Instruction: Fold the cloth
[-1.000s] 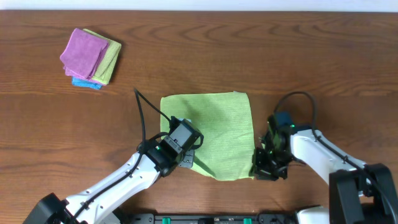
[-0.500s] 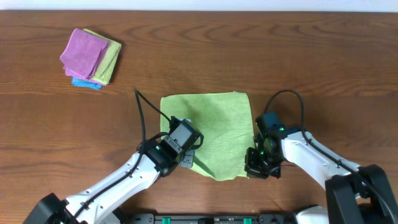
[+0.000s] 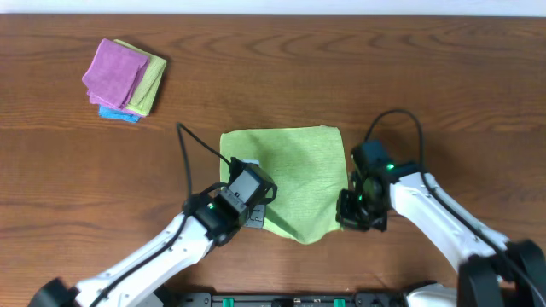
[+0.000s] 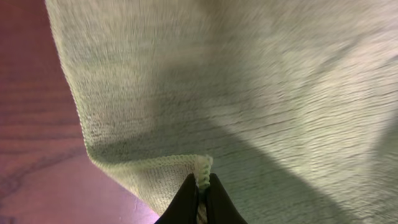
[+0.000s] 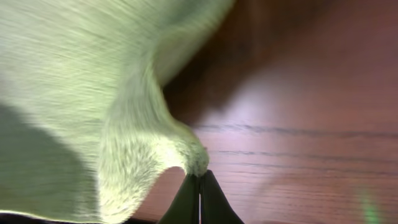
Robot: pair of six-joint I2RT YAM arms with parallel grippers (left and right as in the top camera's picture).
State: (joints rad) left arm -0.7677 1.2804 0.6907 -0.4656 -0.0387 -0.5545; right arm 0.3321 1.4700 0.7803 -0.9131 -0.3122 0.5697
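The left hand [image 4: 200, 186] is pinched fully shut. Its two dark fingertips are pressed together on a hemmed corner of the green cloth [image 4: 249, 93], and the stitched edge stands up between the tips. From that grip the fabric spreads away toward 12 and 1 o'clock in the wrist view, with a fold and its shadow just beyond the corner.

The right hand [image 5: 199, 180] is likewise clamped tight. It grips a gathered tuft of the cloth that is drawn into a small peak at the fingertips. Bare wood shows from 1 to 4 o'clock of the peak, and the fabric fans out toward 10 o'clock.

Seen from overhead, the cloth lies in the middle of the worktop [image 3: 444, 94]. Its edge at 12 o'clock is flat and straight, while the edge at 6 o'clock sags outward to a rounded point. The left hand sits at the cloth's 7 o'clock corner, its arm entering from the frame's 7 o'clock edge and reaching toward 1 o'clock. The right hand sits at the 4 o'clock corner, its arm coming from the frame's 4 o'clock edge and bending in toward 10 o'clock.

A stack of folded cloths [image 3: 124, 78], pink on yellow-green on blue, lies well apart at the worktop's 10 o'clock.
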